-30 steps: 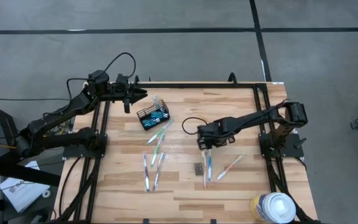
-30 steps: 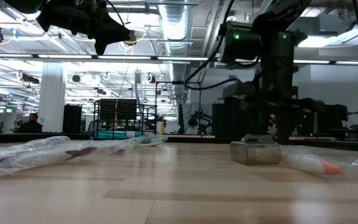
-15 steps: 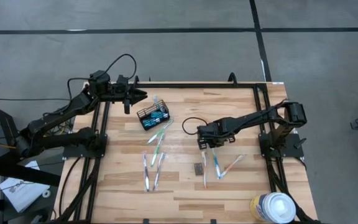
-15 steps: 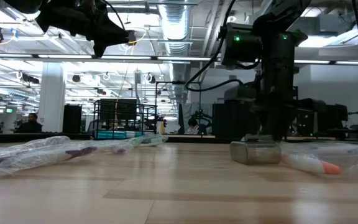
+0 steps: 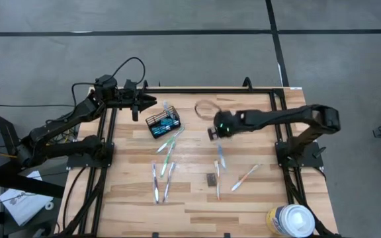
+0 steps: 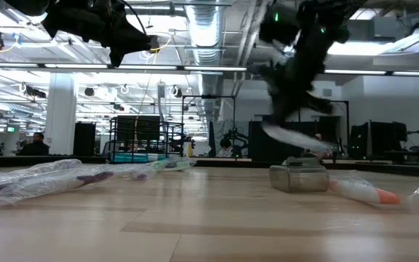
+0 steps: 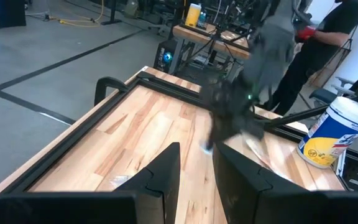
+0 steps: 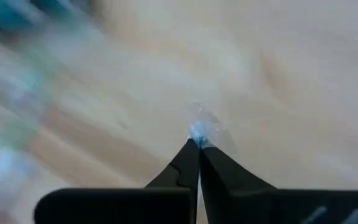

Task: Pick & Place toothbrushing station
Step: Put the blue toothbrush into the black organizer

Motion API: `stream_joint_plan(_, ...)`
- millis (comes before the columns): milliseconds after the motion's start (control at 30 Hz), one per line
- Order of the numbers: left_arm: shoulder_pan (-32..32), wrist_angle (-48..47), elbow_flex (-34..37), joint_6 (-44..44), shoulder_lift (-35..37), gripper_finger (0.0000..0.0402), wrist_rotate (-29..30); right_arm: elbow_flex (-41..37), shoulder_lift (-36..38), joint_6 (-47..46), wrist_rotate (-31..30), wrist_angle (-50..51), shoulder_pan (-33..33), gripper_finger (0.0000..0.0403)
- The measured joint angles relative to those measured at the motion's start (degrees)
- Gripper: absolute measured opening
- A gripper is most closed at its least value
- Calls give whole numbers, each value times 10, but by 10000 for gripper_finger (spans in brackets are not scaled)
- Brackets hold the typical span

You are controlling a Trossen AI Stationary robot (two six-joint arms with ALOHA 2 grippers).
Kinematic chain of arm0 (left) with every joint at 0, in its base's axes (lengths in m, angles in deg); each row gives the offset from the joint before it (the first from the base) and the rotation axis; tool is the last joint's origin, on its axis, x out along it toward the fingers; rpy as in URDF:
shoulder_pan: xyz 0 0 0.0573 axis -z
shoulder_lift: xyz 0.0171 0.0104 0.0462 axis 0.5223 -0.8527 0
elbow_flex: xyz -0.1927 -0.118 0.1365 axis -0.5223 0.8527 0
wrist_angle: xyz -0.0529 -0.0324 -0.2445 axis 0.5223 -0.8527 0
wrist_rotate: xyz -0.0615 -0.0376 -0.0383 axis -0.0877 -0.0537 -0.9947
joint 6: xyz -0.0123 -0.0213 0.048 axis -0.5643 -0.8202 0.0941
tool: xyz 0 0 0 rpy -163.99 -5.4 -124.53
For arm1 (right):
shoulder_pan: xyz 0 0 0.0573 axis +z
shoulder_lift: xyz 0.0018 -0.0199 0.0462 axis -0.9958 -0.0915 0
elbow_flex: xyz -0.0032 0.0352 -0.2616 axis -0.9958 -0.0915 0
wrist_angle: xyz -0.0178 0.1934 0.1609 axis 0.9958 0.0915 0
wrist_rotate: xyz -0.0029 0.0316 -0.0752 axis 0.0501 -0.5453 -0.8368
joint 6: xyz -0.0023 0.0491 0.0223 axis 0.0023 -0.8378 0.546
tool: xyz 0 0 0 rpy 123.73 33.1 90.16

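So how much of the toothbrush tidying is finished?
Not much yet. The small black wire-mesh caddy already holds a few blue and white things. In hand: the right gripper is shut on a slim wrapped toothbrush with blue on it, which hangs off the table. Left to do: about six slim toothbrushes lie on the wooden table. The left gripper waits beside the caddy.

Beyond my right gripper [image 8: 198,144], the tabletop is smearing into streaks, and only a bluish-white tip is peeking past my closed fingertips. In the low view, motion blur is dissolving that arm's outline. My left fingers [image 7: 166,171] are being cut off by the picture's edge.
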Motion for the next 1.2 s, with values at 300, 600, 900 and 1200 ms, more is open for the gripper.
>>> stream_joint_plan(300, -37, 7, 0, 28, 0, 90, 17, 1, 74, 223, -178, -309, -41, 0)
stream_joint_plan(600, -106, 13, 0, 29, 0, 90, 16, 8, -26, 285, -144, -566, -88, 0)
stream_joint_plan(900, -129, 19, 0, 27, 0, 90, -19, 121, -140, 313, -74, -597, -118, 0)
stream_joint_plan(1200, -129, 20, 0, 27, 0, 90, -19, 240, -224, 336, -9, -594, -142, 0)
